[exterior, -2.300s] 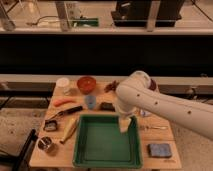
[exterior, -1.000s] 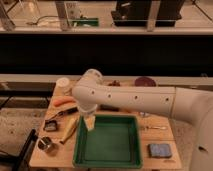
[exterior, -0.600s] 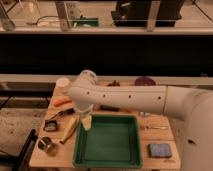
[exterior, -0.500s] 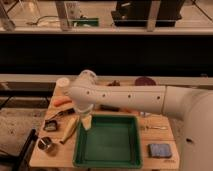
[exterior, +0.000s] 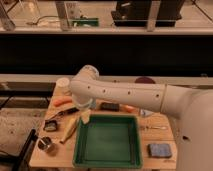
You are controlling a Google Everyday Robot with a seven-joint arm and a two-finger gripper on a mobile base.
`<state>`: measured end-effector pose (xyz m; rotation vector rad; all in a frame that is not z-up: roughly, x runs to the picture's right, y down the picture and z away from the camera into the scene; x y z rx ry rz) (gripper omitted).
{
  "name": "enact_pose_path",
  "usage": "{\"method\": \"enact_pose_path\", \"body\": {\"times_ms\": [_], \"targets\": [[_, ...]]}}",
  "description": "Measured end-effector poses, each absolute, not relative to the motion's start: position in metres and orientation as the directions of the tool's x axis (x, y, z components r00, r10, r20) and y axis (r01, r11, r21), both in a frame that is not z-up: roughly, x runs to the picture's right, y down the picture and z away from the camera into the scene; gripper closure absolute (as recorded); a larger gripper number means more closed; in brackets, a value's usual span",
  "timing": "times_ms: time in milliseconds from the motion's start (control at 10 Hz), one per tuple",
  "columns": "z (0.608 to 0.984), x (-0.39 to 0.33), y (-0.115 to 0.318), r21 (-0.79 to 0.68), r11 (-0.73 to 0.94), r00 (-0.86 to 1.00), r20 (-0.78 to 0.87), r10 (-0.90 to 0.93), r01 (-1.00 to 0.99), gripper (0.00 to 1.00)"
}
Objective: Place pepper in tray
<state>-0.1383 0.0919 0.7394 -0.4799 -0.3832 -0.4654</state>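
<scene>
The pepper (exterior: 63, 101), an orange-red sliver, lies on the desk (exterior: 59, 152) left of the arm, its long axis running left to right. Which end is the stem cannot be made out. The green tray (exterior: 107, 142) shows only bare floor. The hand (exterior: 85, 117) hangs at the tray's rear-left corner — open or closed, I cannot tell.

No readable text, label or number anywhere; gripper (exterior: 86, 116) at the far-left corner of the green tray (exterior: 109, 144)
</scene>
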Motion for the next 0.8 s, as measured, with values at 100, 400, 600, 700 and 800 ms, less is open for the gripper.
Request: {"method": "enact_pose_path", "body": {"times_ms": [100,400,600,700,800], "targets": [[0.748,-0.143,0.081,-0.339,0.79,0.823,0.459,-0.335,0.511,0.2],[0.768,-0.161,0.069,-0.327,0.79,0.811,0.48,-0.334,0.519,0.2],[0.78,-0.172,0.068,-0.304,0.791,0.796,0.499,-0.342,0.531,0.2],[0.787,-0.176,0.067,-0.288,0.791,0.786,0.51,-0.35,0.539,0.2],[0.794,-0.179,0.064,-0.273,0.793,0.777,0.521,-0.353,0.544,0.2]]}}
